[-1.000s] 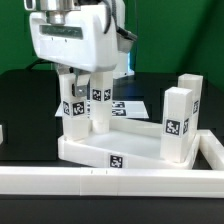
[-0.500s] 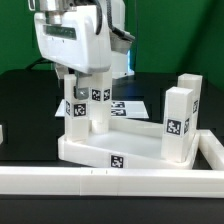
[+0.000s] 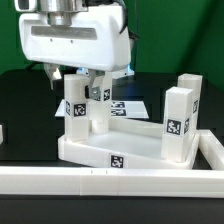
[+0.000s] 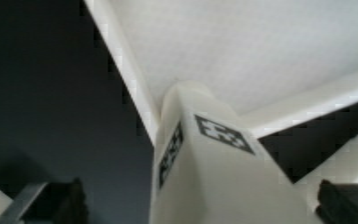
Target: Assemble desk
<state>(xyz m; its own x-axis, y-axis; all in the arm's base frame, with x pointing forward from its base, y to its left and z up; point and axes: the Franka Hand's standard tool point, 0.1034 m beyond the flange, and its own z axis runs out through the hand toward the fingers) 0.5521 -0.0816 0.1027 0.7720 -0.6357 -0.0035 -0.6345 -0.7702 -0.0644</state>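
Desk top (image 3: 115, 140), a white slab with a raised rim, lies upside down on the black table (image 3: 20, 100), near the table's front edge and pushed up against the long white rail (image 3: 110, 183) that runs along that edge. Four square white legs stand upright in the slab's corners, each with a black-and-white tag. Near-left leg (image 3: 75, 105) and far-left leg (image 3: 99, 103) stand close together at the slab's corner on the exterior view's left; near-right leg (image 3: 176, 125) and far-right leg (image 3: 189, 100) stand at the corners on the exterior view's right. Another tag sits on the slab's front rim. Gripper (image 3: 84, 75) hangs right above the two left legs, fingers spread wide, gripping nothing; the fingertips sit around the top of the near-left leg without pinching it. Wrist view looks straight down that leg (image 4: 202, 150), tag visible on its side, dark fingers (image 4: 43, 200) on either side and apart from it, slab surface beyond. Marker board (image 3: 125, 105) lies flat on the table behind the slab.
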